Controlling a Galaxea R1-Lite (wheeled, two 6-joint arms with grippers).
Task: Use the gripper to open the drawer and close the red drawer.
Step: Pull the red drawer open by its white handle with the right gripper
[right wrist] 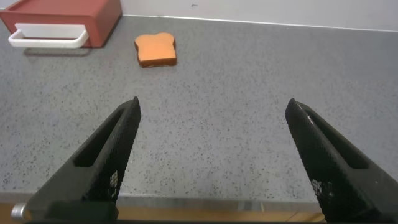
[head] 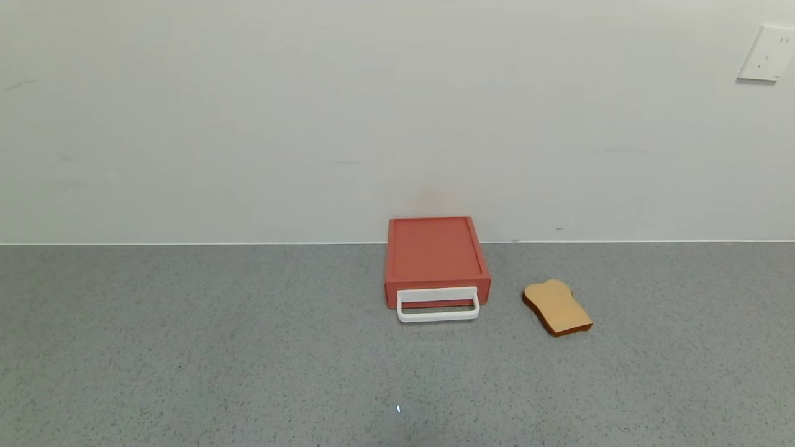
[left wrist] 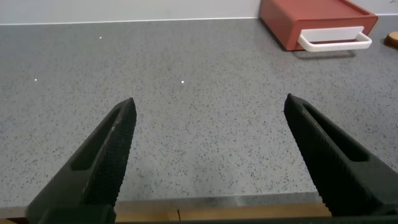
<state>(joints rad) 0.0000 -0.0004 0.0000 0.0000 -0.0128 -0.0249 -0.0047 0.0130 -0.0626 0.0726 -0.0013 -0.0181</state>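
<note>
The red drawer (head: pixel 435 254) is a flat red-orange box against the back wall, its tray pushed in and its white loop handle (head: pixel 438 305) facing me. It also shows in the left wrist view (left wrist: pixel 311 22) and the right wrist view (right wrist: pixel 68 14). Neither arm shows in the head view. My left gripper (left wrist: pixel 208 112) is open and empty over the counter's front edge, far from the drawer. My right gripper (right wrist: pixel 212 112) is open and empty over the front edge too.
A tan toast-shaped slice (head: pixel 557 308) lies on the grey speckled counter (head: pixel 248 347) just right of the drawer; it also shows in the right wrist view (right wrist: pixel 156 49). A white wall outlet (head: pixel 767 53) is at the upper right. The counter's grey front edge (left wrist: pixel 217 213) is under both grippers.
</note>
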